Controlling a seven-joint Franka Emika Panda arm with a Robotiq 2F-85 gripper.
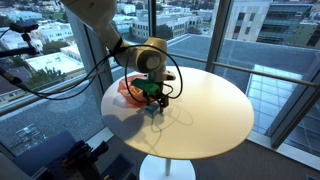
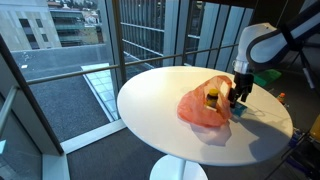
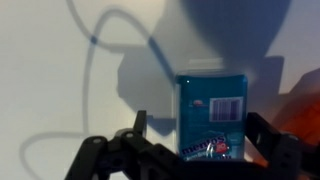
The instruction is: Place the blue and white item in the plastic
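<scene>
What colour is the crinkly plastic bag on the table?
Orange-red, translucent; the bag shows best in an exterior view.

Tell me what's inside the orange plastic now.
A yellow piece sits in the plastic. The blue and white item is outside it, between the fingers of the open tool. The tool is beside the plastic.

Arm [image 1: 100, 25] descends from above, wrist vertical. Gripper [image 1: 151, 102] points straight down, low over the table [image 1: 215, 115]. Fingers [image 3: 140, 128] are spread wide, gripping nothing.
</scene>
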